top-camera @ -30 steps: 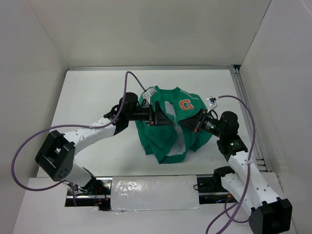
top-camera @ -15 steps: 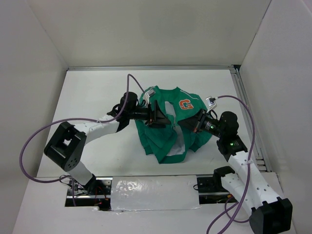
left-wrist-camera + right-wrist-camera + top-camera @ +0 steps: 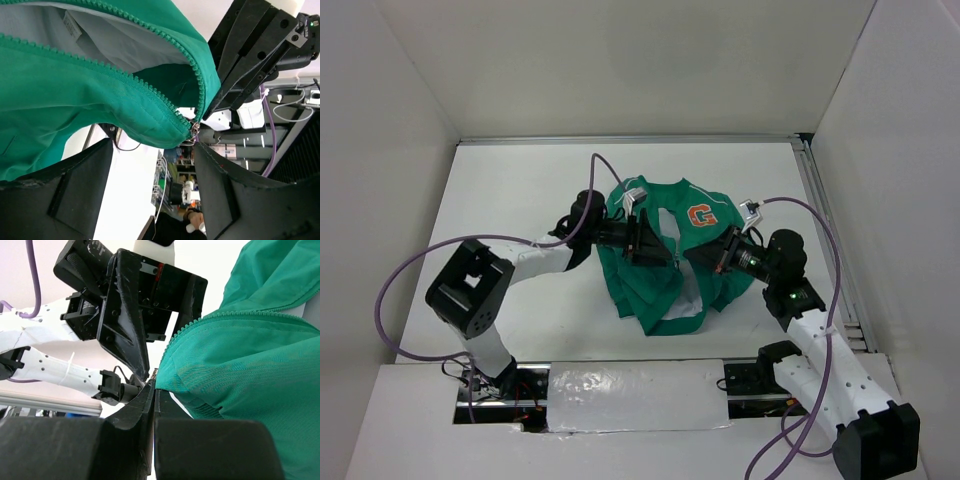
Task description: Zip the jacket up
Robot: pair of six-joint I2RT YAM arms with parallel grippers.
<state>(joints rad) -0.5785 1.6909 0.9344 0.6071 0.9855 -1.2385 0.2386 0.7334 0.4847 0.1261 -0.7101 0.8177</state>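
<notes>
The green jacket [image 3: 655, 290] lies crumpled mid-table with its orange G patch [image 3: 701, 215] facing up and pale lining showing. It is unzipped; both rows of teeth meet at a small metal slider [image 3: 192, 132] at the lower corner. My right gripper [image 3: 700, 257] is shut on that corner of the jacket [image 3: 250, 355], right beside the slider [image 3: 156, 372], and holds it lifted. My left gripper [image 3: 648, 243] is open, its jaws wide apart just short of the slider, with the jacket [image 3: 75, 85] draped above them. The left gripper [image 3: 127, 325] faces the right fingers [image 3: 235, 75] closely.
White walls enclose the table on three sides. A metal rail [image 3: 820, 220] runs along the right edge. A foil-covered strip [image 3: 635, 395] lies between the arm bases at the near edge. Purple cables [image 3: 595, 165] loop over both arms.
The left arm's elbow has swung to the right and nearer the jacket, and its gripper has edged slightly right. The right gripper has kept its hold and the jacket has barely shifted.
</notes>
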